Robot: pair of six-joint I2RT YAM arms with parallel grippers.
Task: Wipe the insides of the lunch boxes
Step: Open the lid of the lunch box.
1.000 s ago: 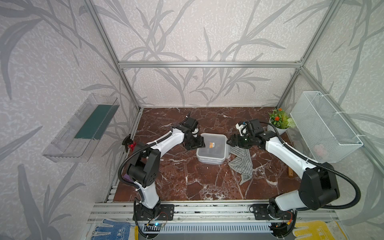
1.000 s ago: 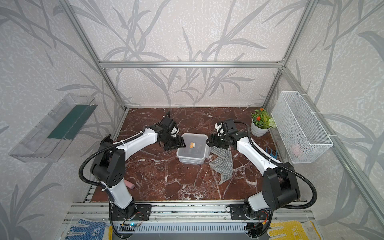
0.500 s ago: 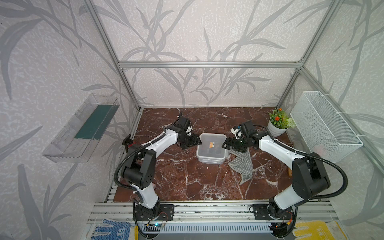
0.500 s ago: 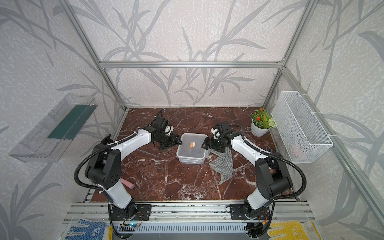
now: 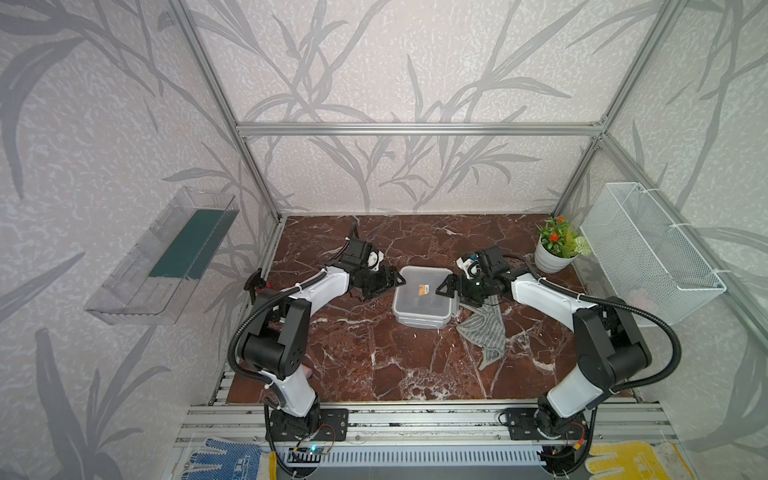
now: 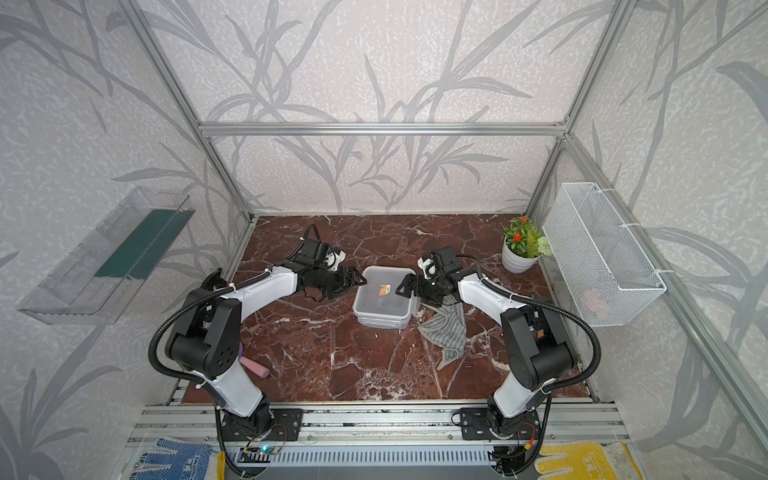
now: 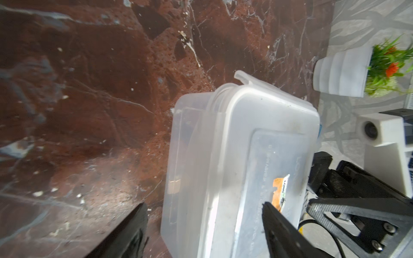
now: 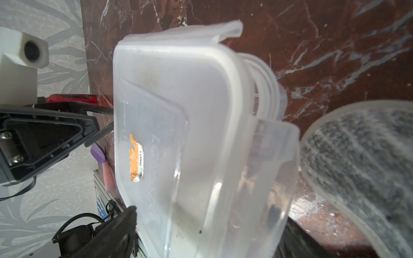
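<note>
Jaws of left claw [image 5: 397, 284] and right claw [image 5: 446, 293] stand apart, wider than before; both nearer lunch boxes [image 5: 419, 309].

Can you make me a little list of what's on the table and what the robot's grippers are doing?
Lunch boxes: two, stacked right side up, mid-table, sticker facing up
Left gripper: open, at the stack's left side
Right gripper: open, at the stack's right side
Cloth: grey striped, on the table beside the stack, held by nobody
Plant: white pot, far right corner
</note>
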